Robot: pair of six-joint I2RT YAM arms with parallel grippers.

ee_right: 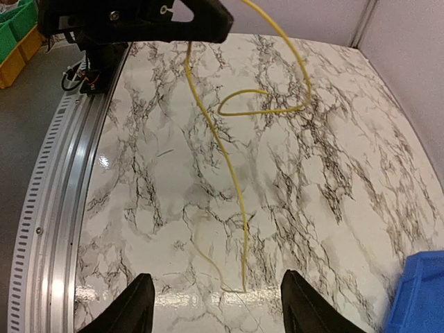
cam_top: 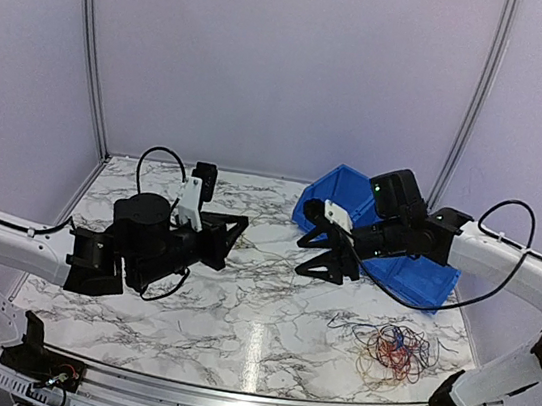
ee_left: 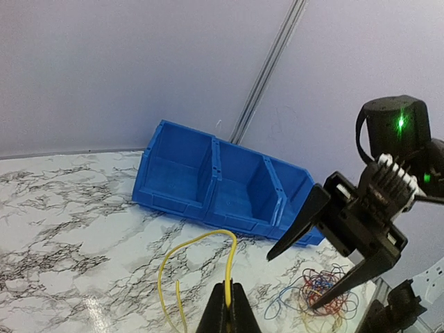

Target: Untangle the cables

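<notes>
Table [cam_top: 236,309]: a white marble-patterned top with dark veins is carrying everything, and light is glaring off it near the front middle.
Front edge: a ribbed metal rail [cam_top: 223,398] is running along the near side.
Blue bin [cam_top: 420,277]: it is sitting on the far right part of the top, angled to the edges, its three open compartments lying side by side.
Cables [cam_top: 397,350]: a loose tangle of fine red, dark blue and tan wires is lying on the marble at the right front, near the bin but apart from it.
Yellow cable [ee_left: 198,241]: it is looping above the middle of the top, with one end hanging down to the marble. Whether it is touching cannot be told.
</notes>
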